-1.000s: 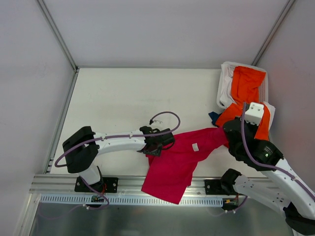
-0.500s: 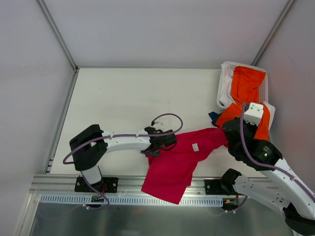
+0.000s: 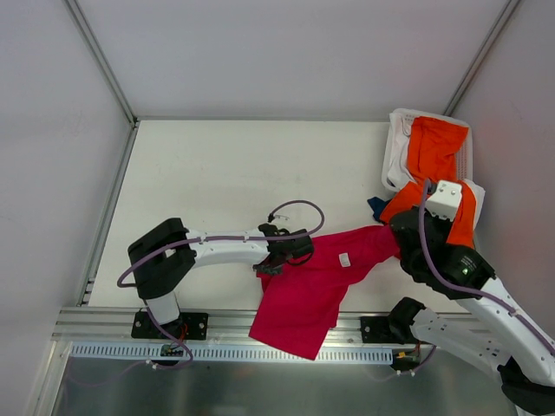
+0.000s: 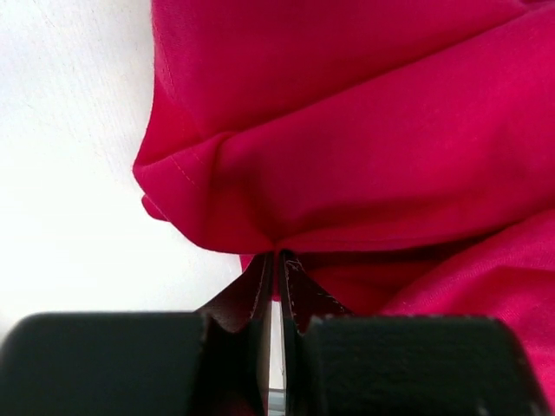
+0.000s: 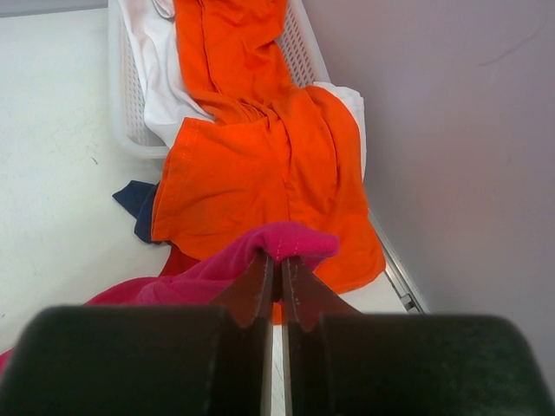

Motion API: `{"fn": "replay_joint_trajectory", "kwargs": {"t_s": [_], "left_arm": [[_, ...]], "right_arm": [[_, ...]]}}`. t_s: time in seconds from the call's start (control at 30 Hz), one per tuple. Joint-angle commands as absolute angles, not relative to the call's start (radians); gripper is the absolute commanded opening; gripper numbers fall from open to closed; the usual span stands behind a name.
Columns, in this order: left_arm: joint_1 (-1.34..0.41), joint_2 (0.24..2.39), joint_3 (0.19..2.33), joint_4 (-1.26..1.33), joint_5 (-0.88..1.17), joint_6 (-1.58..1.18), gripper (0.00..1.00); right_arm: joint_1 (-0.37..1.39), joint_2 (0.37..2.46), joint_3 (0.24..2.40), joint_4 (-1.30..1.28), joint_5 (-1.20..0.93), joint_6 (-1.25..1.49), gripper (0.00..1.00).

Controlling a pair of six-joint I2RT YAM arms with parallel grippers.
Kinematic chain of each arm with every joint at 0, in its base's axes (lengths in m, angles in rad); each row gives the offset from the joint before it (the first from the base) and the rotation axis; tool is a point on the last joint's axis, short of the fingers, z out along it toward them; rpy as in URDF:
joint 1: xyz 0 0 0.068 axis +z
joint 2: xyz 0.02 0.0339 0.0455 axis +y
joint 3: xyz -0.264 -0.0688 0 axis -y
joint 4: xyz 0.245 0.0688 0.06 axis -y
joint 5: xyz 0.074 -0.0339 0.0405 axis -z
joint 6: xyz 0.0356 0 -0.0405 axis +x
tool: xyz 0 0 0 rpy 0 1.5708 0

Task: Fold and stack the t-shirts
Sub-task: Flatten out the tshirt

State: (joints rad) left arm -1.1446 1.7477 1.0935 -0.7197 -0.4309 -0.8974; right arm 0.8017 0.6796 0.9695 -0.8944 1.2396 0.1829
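Observation:
The crimson t-shirt (image 3: 312,286) lies crumpled near the table's front, its lower part hanging over the near edge. My left gripper (image 3: 276,260) is shut on its left edge, where a fold of crimson cloth (image 4: 364,130) bunches at my left gripper's (image 4: 277,256) tips. My right gripper (image 3: 401,236) is shut on the shirt's right end, and a crimson tuft (image 5: 290,238) curls over my right gripper's (image 5: 278,257) tips. The orange t-shirt (image 3: 431,147) spills from the basket onto the table, just beyond that gripper (image 5: 260,165).
A white basket (image 3: 392,156) stands at the back right against the wall, with white cloth (image 5: 160,78) inside. A dark blue cloth (image 3: 375,206) lies beside it on the table. A metal rail (image 3: 217,325) runs along the near edge.
My left gripper has slid a little to the right and closed on the crimson shirt's edge. The right arm and the shirts have hardly moved.

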Motion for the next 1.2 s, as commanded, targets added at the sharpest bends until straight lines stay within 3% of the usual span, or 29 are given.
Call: {"fn": "replay_joint_trajectory", "kwargs": {"t_s": [0.0, 0.17, 0.3, 0.53, 0.77, 1.0, 1.17], "left_arm": [[-1.146, 1.727, 1.124, -0.747, -0.474, -0.885, 0.0], [-1.144, 1.528, 1.234, -0.92, -0.619, -0.799, 0.0], [-1.144, 1.398, 1.54, -1.242, -0.843, -0.732, 0.0], [-1.144, 1.309, 1.833, -1.37, -0.985, -0.536, 0.0], [-1.144, 1.289, 2.181, -1.459, -1.114, -0.382, 0.0], [-1.144, 1.198, 2.359, -1.284, -1.042, -0.2, 0.0], [-1.144, 1.083, 2.349, -1.178, -0.869, -0.155, 0.0]], "right_arm": [[0.796, 0.703, 0.977, -0.894, 1.221, 0.21, 0.01], [0.796, 0.755, 1.041, -0.746, 0.984, 0.086, 0.01], [0.796, 0.813, 1.21, -0.675, 0.712, -0.064, 0.01], [0.798, 0.907, 1.452, -0.687, 0.517, -0.147, 0.0], [0.798, 0.928, 1.65, -0.686, 0.506, -0.242, 0.01], [0.796, 0.85, 1.68, -0.557, 0.33, -0.348, 0.0], [0.796, 0.747, 1.629, -0.497, 0.131, -0.368, 0.01]]}}
